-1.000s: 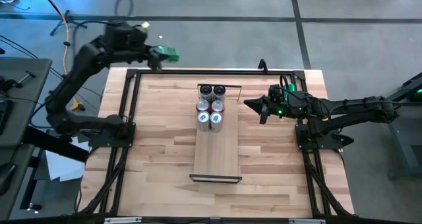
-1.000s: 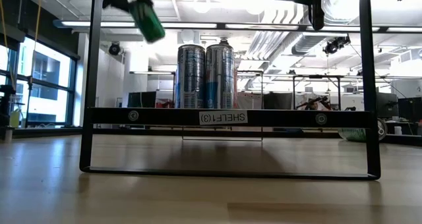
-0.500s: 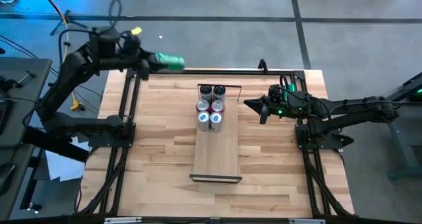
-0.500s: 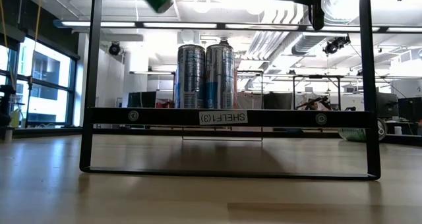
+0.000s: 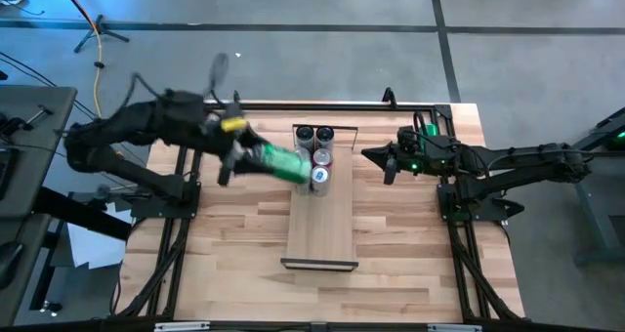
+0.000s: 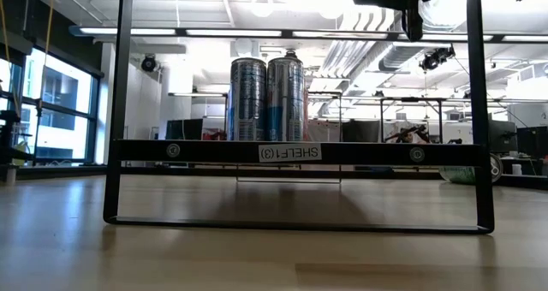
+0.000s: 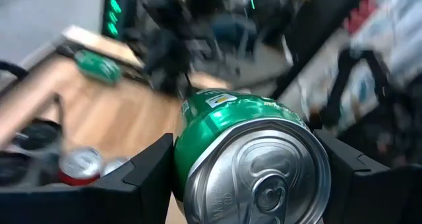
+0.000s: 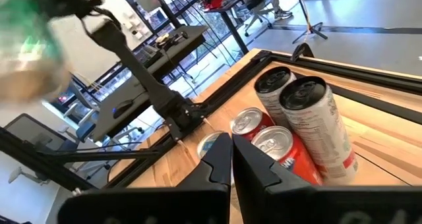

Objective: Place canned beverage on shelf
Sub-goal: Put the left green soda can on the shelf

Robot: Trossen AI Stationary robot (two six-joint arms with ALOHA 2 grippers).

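High view: the green can (image 5: 284,162) is gripped by the left gripper (image 5: 256,157) at frame centre-left, lying tilted, its far end over the left edge of the shelf (image 5: 322,229) and close to the cans standing at the board's upper end. Standing cans (image 5: 313,154) counted here: approx. 5 visible (2 dark tops, 1 red, 2 silver), a 6th poss. hidden under the green one. Right gripper (image 5: 376,156) is parked centre-right, fingers pressed together, nothing held.

Low view: 2 tall silver cans (image 6: 266,98) are seen upper centre on the shelf; a green can is seen lying at right, behind the frame's right post.

Left wrist view: the green can fills centre frame, clamped betw. both fingers (image 7: 153,172).

Right wrist view: 2 tall dark-topped cans (image 8: 302,122), 2 red cans (image 8: 265,140), 1 more partly hidden behind the closed fingers.

Risk, as judged: can is carried tilted and close to the group; if lowered w/o being righted, neighbours could be knocked over, or the can may topple or roll off the board edge.
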